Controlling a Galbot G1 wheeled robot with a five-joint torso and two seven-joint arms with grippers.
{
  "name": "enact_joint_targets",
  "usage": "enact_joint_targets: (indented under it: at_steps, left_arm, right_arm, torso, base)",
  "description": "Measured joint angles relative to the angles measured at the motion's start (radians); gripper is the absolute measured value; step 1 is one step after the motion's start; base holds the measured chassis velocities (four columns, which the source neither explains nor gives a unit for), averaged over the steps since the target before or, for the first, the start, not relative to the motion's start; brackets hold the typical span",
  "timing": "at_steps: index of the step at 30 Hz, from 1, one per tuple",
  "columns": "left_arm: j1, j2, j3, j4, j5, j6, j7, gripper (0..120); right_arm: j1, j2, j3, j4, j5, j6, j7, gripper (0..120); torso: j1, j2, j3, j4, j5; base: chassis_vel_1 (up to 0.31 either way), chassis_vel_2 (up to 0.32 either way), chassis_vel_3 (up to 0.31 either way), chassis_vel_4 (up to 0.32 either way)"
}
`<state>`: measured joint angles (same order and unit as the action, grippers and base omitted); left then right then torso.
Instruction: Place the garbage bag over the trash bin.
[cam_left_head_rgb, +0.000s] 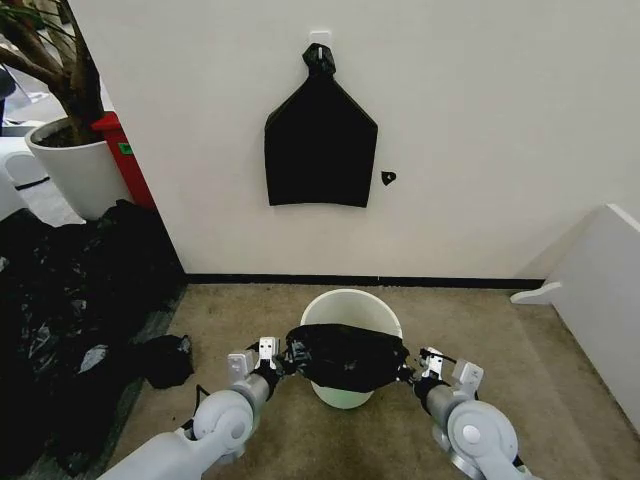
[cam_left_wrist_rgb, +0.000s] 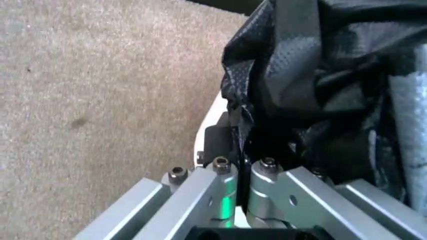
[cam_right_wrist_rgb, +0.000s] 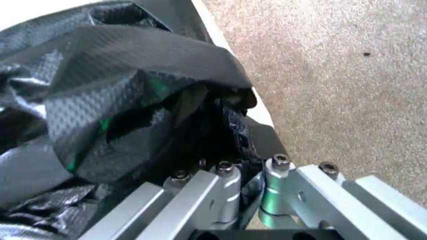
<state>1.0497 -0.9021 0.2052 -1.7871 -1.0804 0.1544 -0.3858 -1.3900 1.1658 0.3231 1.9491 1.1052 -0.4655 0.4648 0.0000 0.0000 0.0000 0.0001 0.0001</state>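
I have both sets of fingers, left gripper (cam_left_head_rgb: 277, 366) and right gripper (cam_left_head_rgb: 413, 372), pinching opposite edges of the garbage bag (cam_left_head_rgb: 345, 357), stretched between them over the trash bin (cam_left_head_rgb: 351, 309) so its mouth can drop around the rim.

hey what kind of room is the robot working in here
Probably an indoor office or lab corner set up for testing. It has beige carpet, a plain white wall with a black bundle hung on a hook, and a potted tree. A heap of black plastic lies at the left.
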Motion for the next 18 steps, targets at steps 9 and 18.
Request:
enact_joint_targets:
  at_steps: [9, 18]
  left_arm:
    - [-0.019, -0.022, -0.003, 0.026, 0.021, 0.001, 0.0, 0]
    - [0.043, 0.042, -0.028, -0.057, 0.117, -0.019, -0.004, 30]
  right_arm:
    - [0.003, 0.001, -0.002, -0.002, -0.027, -0.019, -0.011, 0]
    - [-0.039, -0.035, -0.002, 0.091, -0.043, -0.027, 0.024, 32]
  torso:
    - [0.0, 0.0, 0.0, -0.0001, 0.0]
    - [0.0, 0.0, 0.0, -0.0001, -0.0002]
  base:
    - [0.0, 0.0, 0.0, 0.0]
    - [0.0, 0.0, 0.0, 0.0]
